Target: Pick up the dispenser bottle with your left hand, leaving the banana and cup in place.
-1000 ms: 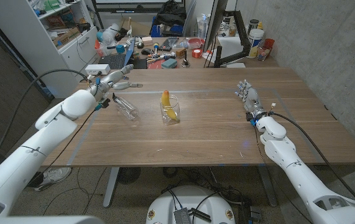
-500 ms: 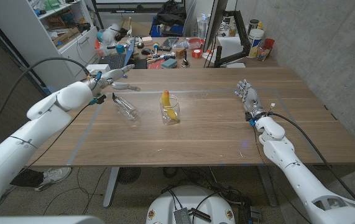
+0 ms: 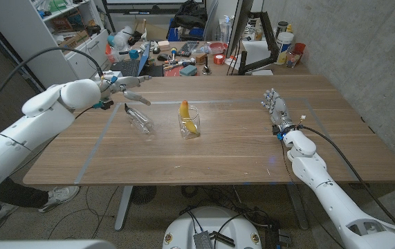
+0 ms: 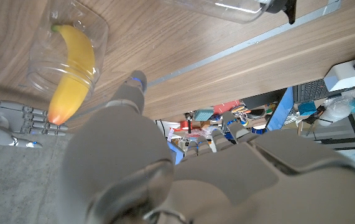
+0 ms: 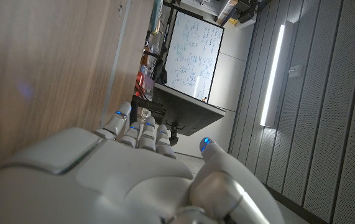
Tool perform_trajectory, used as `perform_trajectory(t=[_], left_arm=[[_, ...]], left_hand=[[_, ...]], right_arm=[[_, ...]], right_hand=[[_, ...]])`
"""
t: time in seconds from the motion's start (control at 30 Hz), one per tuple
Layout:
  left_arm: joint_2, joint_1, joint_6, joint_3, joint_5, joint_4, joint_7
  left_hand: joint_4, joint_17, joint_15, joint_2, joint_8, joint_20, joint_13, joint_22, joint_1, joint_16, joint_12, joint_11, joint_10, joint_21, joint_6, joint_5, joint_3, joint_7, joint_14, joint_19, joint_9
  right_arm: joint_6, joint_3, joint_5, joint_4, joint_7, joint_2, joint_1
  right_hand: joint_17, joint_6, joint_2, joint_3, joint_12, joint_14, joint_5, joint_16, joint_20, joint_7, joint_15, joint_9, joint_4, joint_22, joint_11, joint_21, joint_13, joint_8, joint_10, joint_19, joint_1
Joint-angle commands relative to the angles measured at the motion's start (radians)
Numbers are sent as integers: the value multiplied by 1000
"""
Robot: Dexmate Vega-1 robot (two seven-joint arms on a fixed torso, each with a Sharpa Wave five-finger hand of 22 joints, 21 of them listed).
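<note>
A clear dispenser bottle with a black pump lies on its side on the wooden table, left of the middle. My left hand hovers just beyond and above it, fingers spread, holding nothing. Right of the bottle stands a clear cup with a yellow banana upright in it. In the left wrist view, the bottle and the banana in its cup lie past my left hand. My right hand hovers edge-on above the table's right, fingers straight, empty; its palm side appears in the right wrist view.
Behind the table's far edge is a cluttered bench with tools and containers, and a white shelf unit stands at the far left. A monitor arm stands at the far right edge. A cable runs along my right arm.
My left arm's elbow has lifted and swung out to the left. The left hand stays near the same spot above the bottle. The bottle, cup, banana and right hand have not moved.
</note>
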State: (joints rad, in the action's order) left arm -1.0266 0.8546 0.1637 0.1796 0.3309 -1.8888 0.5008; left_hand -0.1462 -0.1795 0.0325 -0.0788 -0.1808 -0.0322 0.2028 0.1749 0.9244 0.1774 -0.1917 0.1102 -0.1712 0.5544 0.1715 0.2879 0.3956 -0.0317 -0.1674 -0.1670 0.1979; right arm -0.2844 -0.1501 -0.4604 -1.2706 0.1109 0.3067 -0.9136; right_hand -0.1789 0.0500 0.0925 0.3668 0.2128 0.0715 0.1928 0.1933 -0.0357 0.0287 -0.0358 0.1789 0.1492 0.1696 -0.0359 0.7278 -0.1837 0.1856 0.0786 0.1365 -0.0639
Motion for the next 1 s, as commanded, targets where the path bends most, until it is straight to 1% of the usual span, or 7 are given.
perform_trajectory(t=[0.03, 0.07, 0.13, 0.27, 0.57, 0.83, 1.0], left_arm=[[-91, -82, 56, 81, 45, -32, 108], [-97, -90, 60, 89, 46, -33, 117], [-108, -109, 67, 108, 53, -34, 132], [-128, -151, 84, 150, 73, -37, 164], [-160, -262, 118, 268, 158, -50, 237], [-175, -309, 134, 334, 200, -55, 236], [-182, -322, 136, 361, 216, -58, 214]], left_hand=[[6, -1, 39, 22, 1, -116, 5, 3, 22, 1, 0, 26, -214, -14, 402, -10, 2, 15, -169, -74, 3], [7, -1, 40, 30, 2, -116, 6, 3, 29, 1, -1, 34, -222, -20, 415, -14, 3, 23, -177, -79, 4], [7, -1, 39, 36, 2, -116, 6, 3, 35, 0, 0, 38, -233, -25, 426, -19, 4, 24, -186, -87, 5], [9, -1, 31, 57, 1, -107, 7, 4, 50, 0, -2, 35, -254, -39, 449, -30, 6, 23, -206, -104, 7], [11, 0, 24, 73, -2, -103, 8, 5, 61, -1, -6, 34, -269, -53, 465, -41, 6, 23, -225, -125, 10], [14, 0, 23, 80, -4, -102, 9, 6, 63, 1, -11, 29, -274, -60, 473, -50, 1, 19, -231, -129, 11], [18, 0, 21, 82, -6, -102, 10, 7, 61, 3, -14, 17, -278, -65, 480, -57, -6, 14, -236, -131, 13]], right_arm=[[-5, -3, 7, 5, -12, -9, 4], [-6, -4, 8, 5, -13, -9, 5], [-7, -5, 9, 8, -13, -11, 8], [-9, -7, 11, 14, -16, -16, 13], [-15, -11, 14, 35, -19, -25, 24], [-21, -12, 16, 49, -15, -28, 34], [-23, -12, 17, 52, -15, -28, 35]], right_hand=[[-3, 9, 69, 0, 1, 3, 7, 5, -107, -3, -14, 6, 1, 5, 1, -2, -2, 6, 8, -1, 14], [-3, 9, 69, -1, 2, 3, 7, 5, -106, -3, -13, 6, 1, 5, 1, -2, -2, 6, 9, -1, 14], [-3, 9, 69, -1, 2, 2, 7, 5, -106, -3, -13, 6, 1, 5, 0, -3, -2, 6, 8, -1, 14], [-3, 10, 69, -2, 2, 2, 8, 5, -107, -3, -13, 6, 1, 5, 0, -4, -2, 6, 9, -3, 15], [-3, 11, 70, -3, 2, 2, 8, 4, -107, -3, -13, 6, 1, 5, 4, -6, -2, 6, 11, -6, 15], [-3, 12, 69, -4, 2, 2, 8, 4, -107, -2, -14, 6, 1, 5, 0, -8, -2, 6, 12, -7, 15], [-3, 13, 69, -5, 2, 2, 9, 4, -107, -2, -14, 6, 1, 5, -1, -9, -2, 6, 12, -7, 15]])
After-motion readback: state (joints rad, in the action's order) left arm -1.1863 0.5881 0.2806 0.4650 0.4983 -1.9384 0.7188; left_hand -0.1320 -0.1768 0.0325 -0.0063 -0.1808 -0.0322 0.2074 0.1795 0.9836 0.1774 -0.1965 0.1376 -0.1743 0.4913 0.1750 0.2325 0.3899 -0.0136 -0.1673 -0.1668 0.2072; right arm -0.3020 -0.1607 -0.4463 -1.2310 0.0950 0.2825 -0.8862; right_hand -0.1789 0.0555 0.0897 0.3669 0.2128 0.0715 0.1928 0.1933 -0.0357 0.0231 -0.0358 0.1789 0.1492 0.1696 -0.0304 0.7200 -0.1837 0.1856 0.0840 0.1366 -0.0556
